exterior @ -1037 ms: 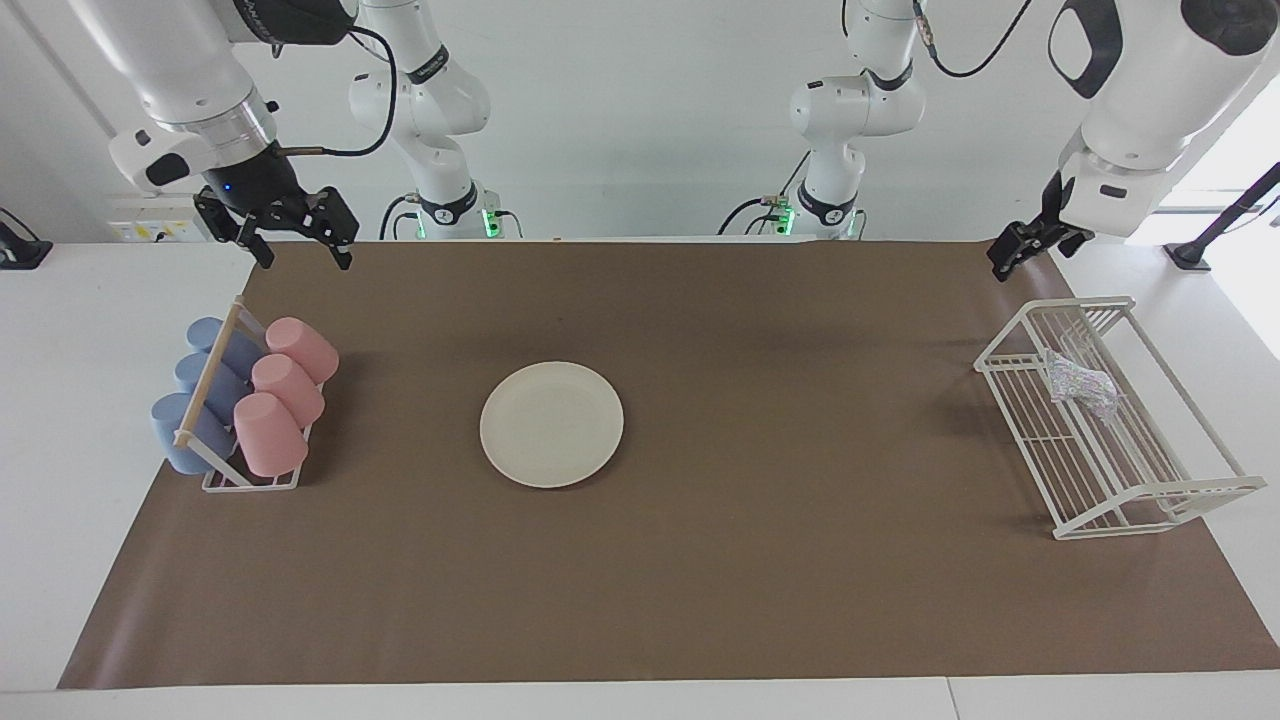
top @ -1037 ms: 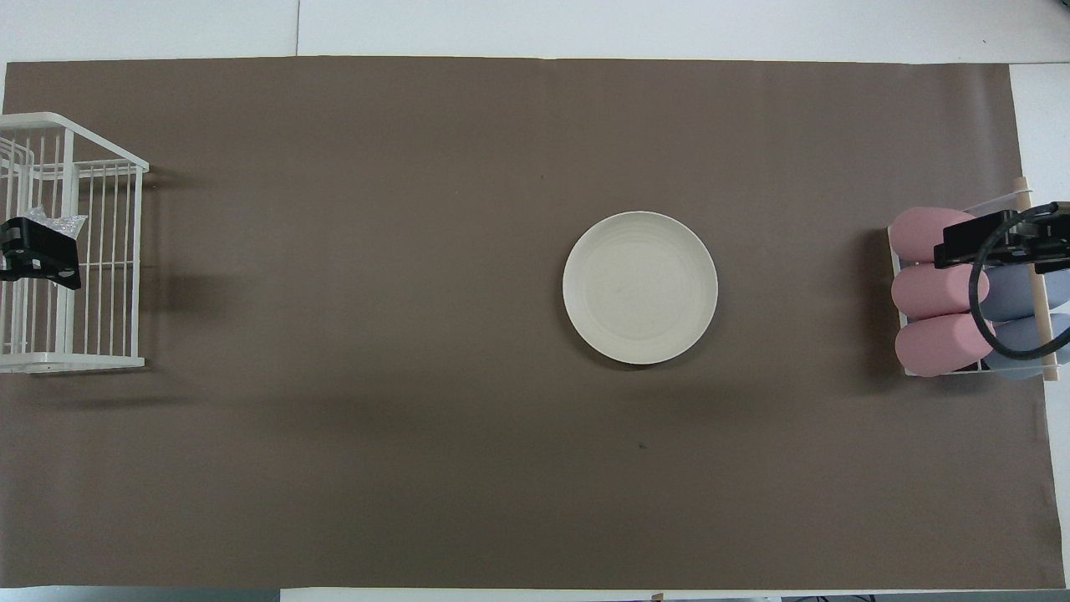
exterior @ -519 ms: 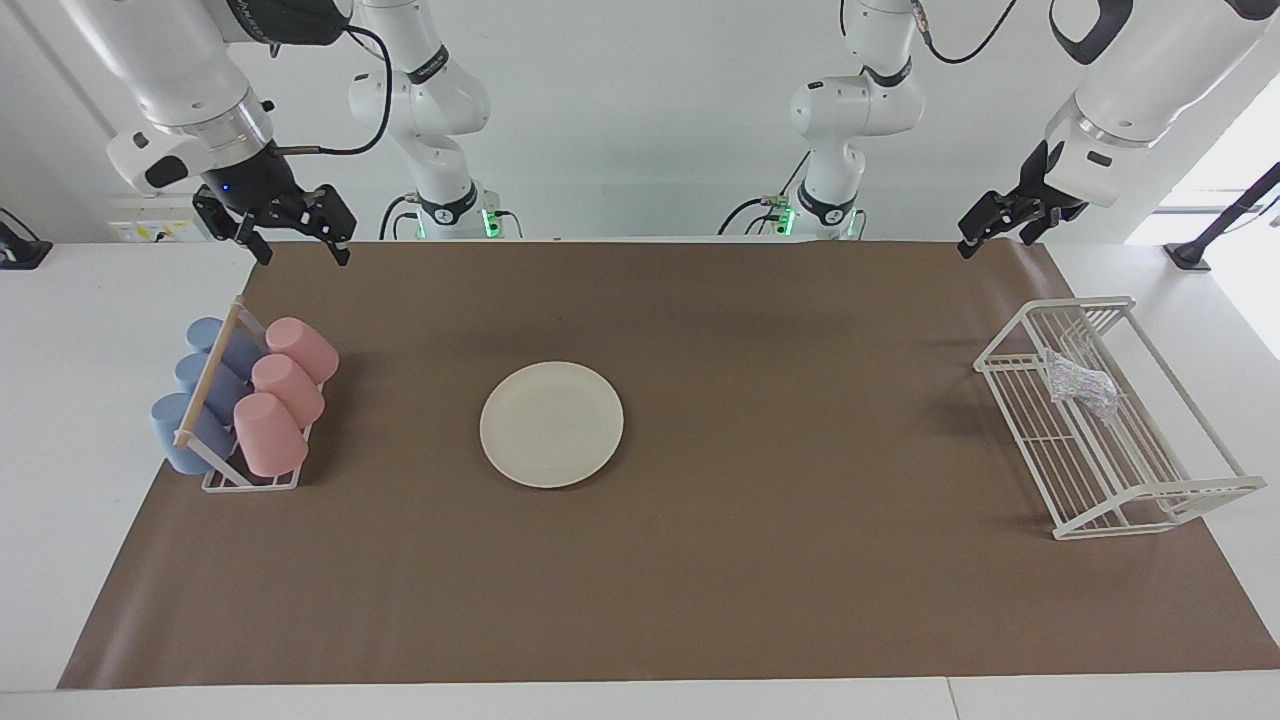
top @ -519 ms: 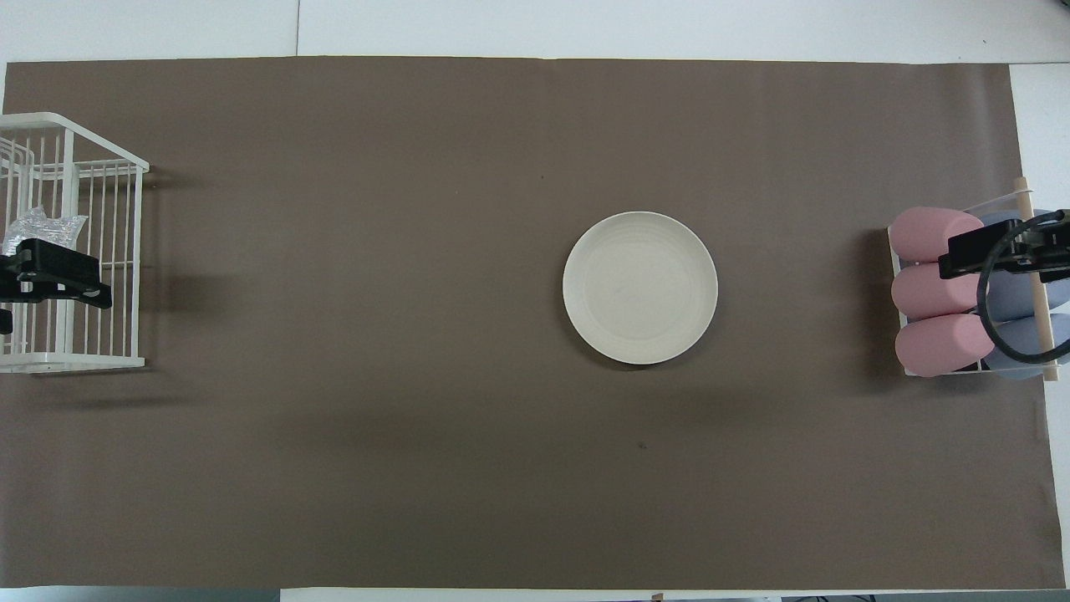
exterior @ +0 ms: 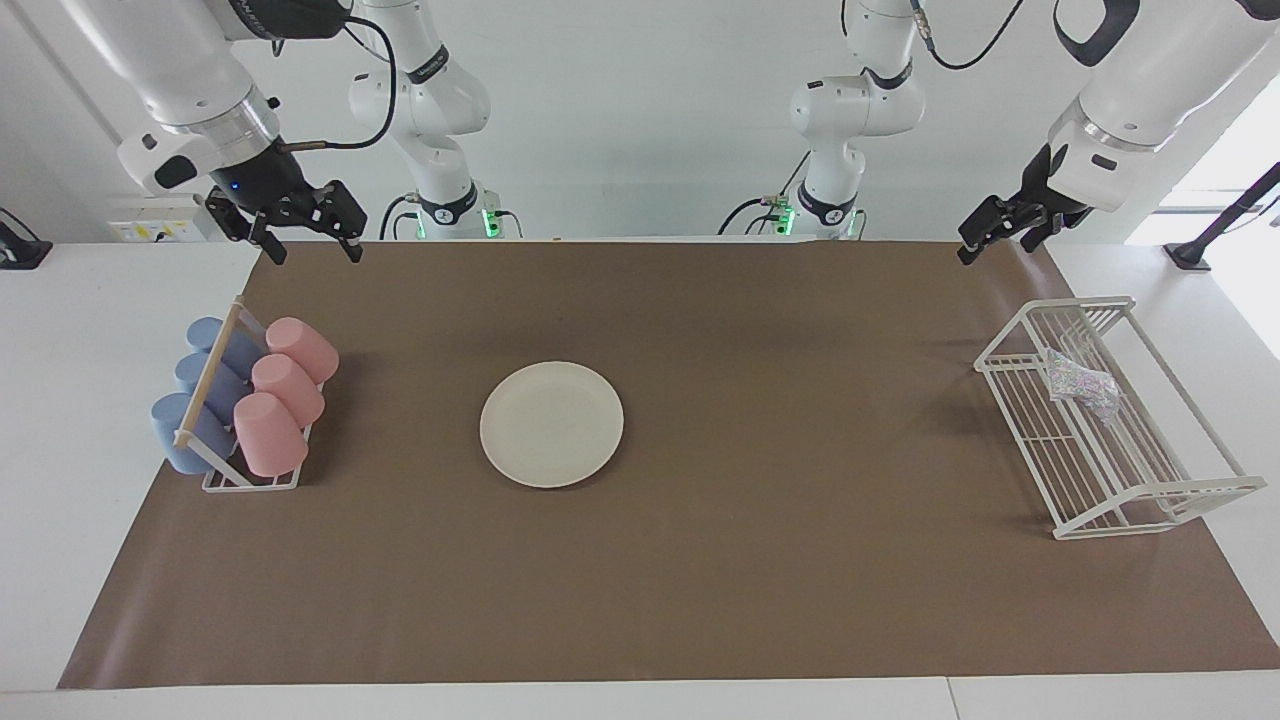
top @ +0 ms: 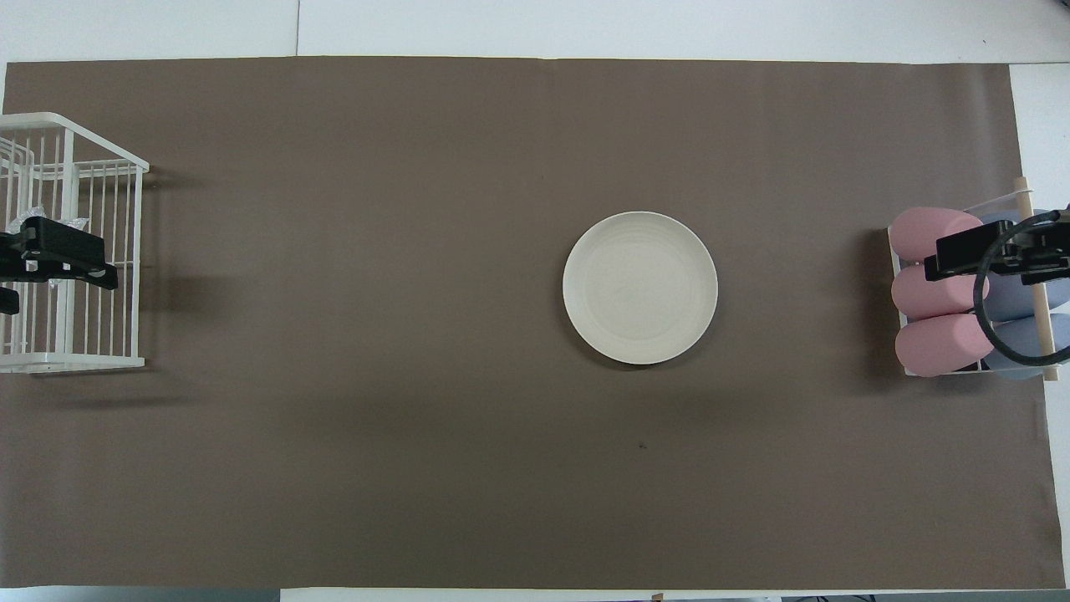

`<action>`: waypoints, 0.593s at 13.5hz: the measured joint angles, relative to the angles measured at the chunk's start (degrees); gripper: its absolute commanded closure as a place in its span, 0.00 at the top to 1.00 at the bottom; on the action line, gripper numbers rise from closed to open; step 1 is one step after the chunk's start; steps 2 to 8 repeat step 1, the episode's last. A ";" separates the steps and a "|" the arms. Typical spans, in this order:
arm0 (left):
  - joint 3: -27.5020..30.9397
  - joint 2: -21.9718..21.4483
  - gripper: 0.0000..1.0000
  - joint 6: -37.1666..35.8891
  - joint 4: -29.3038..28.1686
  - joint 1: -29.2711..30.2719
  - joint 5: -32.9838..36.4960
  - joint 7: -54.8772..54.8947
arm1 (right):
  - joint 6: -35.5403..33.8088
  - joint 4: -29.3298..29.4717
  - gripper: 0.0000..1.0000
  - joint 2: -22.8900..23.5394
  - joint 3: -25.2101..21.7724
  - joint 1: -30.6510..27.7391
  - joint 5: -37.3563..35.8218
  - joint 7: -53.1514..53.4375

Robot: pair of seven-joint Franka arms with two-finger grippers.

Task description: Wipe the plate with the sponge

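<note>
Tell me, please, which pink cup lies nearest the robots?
The pink cup at the rack's robot-side end; the other two pink cups lie farther from the robots.

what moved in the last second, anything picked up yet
The left gripper lifted and swung toward the table's middle, and hangs empty and open above the wire rack. The right gripper shifted slightly the same way, open, over the cup rack. Nothing was picked up. The sponge and the plate stayed put.

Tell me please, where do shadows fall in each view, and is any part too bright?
Facing view: soft shadows darken the brown mat beside the wire rack; a window at the left arm's end looks overexposed. Overhead view: a dark shadow lies beside the wire rack, a thin one edges the plate.
</note>
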 measured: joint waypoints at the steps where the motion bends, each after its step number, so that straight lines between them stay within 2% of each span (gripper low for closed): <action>1: 0.00 0.00 1.00 -0.01 0.01 0.01 0.00 0.00 | 0.00 0.00 1.00 0.00 -0.01 0.00 -0.01 0.00; 8: 0.00 0.00 1.00 -0.01 0.01 0.01 0.00 0.00 | 0.00 0.00 1.00 0.00 -0.01 0.00 -0.01 0.00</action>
